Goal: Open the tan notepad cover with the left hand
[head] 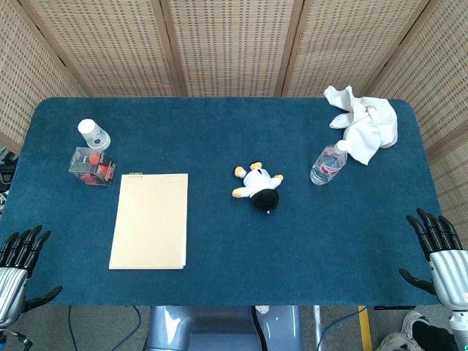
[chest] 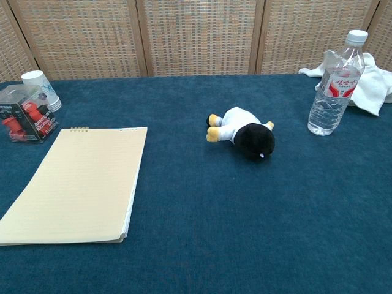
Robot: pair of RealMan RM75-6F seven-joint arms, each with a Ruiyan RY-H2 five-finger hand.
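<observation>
Notepad cover first: the tan notepad (head: 149, 221) lies flat and closed on the blue tabletop (head: 307, 256), on the robot's left half, its bound edge toward the far side and its pages stacked square under the cover. Nothing touches it, so the task looks to be at its very start, with the reach not yet begun.

Nearest the robot, at the front edge of the tabletop, the left hand (head: 20, 267) hangs just off the left corner with its fingers spread and nothing in them. The right hand (head: 439, 252) sits off the right corner, likewise splayed and empty. Neither shows in the chest view.

The next move, as I judge it, calls for the left hand to travel forward and inward to the notepad's near or loose side edge, get a fingertip under the thin cover alone, and lift it toward the binding. Catching several sheets at once or sliding the pad looks like the main risk.

Counting outward: one notepad; one plush penguin (head: 259, 189) lying on its side at mid-table; one clear plastic box (head: 92, 167) with red contents and one paper cup (head: 93, 134) just beyond the pad's far left corner; one water bottle (head: 328, 163) standing at right; one crumpled white cloth (head: 364, 123) farthest back.
</observation>
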